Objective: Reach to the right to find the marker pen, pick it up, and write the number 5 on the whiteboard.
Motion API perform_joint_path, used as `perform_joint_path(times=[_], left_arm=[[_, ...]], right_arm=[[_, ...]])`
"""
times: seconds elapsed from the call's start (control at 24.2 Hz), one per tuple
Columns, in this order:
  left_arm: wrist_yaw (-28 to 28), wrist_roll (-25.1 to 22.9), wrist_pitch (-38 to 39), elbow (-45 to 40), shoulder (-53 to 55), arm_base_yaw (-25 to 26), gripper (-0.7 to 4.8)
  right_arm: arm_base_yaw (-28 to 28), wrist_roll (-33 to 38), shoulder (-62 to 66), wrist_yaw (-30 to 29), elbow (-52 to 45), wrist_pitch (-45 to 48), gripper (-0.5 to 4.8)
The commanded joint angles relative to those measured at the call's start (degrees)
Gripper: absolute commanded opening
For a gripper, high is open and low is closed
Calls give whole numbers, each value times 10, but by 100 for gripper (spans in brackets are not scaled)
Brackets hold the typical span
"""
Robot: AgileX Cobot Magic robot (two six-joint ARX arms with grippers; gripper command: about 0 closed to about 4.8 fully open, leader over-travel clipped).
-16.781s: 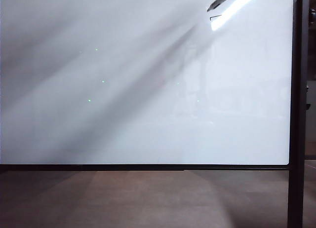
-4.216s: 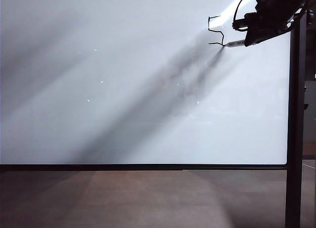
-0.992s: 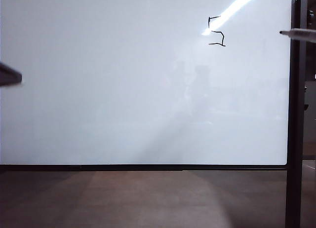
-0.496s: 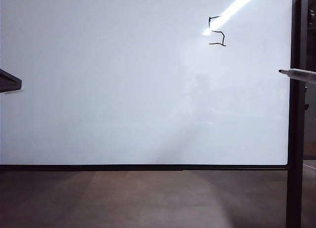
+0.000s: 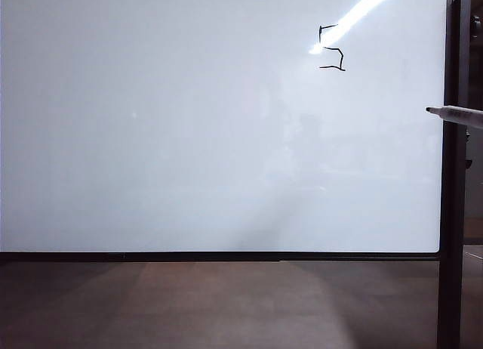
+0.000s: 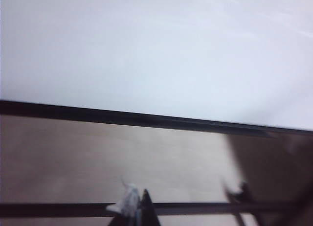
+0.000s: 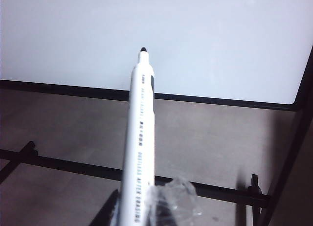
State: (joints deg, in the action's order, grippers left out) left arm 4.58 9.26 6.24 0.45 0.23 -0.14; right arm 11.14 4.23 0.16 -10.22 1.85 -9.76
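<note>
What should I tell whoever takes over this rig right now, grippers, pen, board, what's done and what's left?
Right gripper: shut on the marker pen, off the whiteboard near its right post; the tip points at the board without touching it.
Left gripper: only its blurred tips show in the left wrist view, holding nothing visible; it is shut. It is out of the exterior view.
Done: the number 5 is written at the board's upper right, crossed by glare.
Left: nothing but parking the pen, it seems.

A hand-drawn black number 5 (image 5: 331, 47) stands near the whiteboard's (image 5: 189, 137) upper right. Small black print along the marker pen (image 7: 139, 147) is partly readable, including "AFTER ERASING".
</note>
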Motion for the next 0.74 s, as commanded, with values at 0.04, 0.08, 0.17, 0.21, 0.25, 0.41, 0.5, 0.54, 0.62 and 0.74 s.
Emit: perform_joint_path(times=[0.04, 0.08, 0.17, 0.21, 0.25, 0.41, 0.5, 0.54, 0.62, 0.74], left_arm=[[2, 0, -5, 1, 0, 34, -5], [2, 0, -5, 1, 0, 35, -5], [2, 0, -6, 1, 0, 35, -5], [2, 0, -5, 1, 0, 35, -5], [2, 0, -5, 1, 0, 35, -5], [2, 0, -5, 1, 0, 35, -5], [2, 0, -5, 1, 0, 35, -5], [2, 0, -5, 1, 0, 35, -5], [2, 0, -5, 1, 0, 35, -5], [2, 0, -5, 1, 0, 35, -5]], right_arm=[[0, 1, 0, 0, 2, 10, -5], [-3, 1, 0, 0, 2, 10, -5], [-22, 1, 0, -5, 2, 10, -5], [-44, 1, 0, -4, 2, 10, -5], [-58, 1, 0, -2, 2, 10, -5], [-108, 1, 0, -2, -4, 11, -5], [-110, 1, 0, -2, -15, 10, -5], [-110, 1, 0, -2, -17, 9, -5], [-110, 1, 0, -2, -17, 11, -5], [-110, 1, 0, -2, -17, 11, -5]])
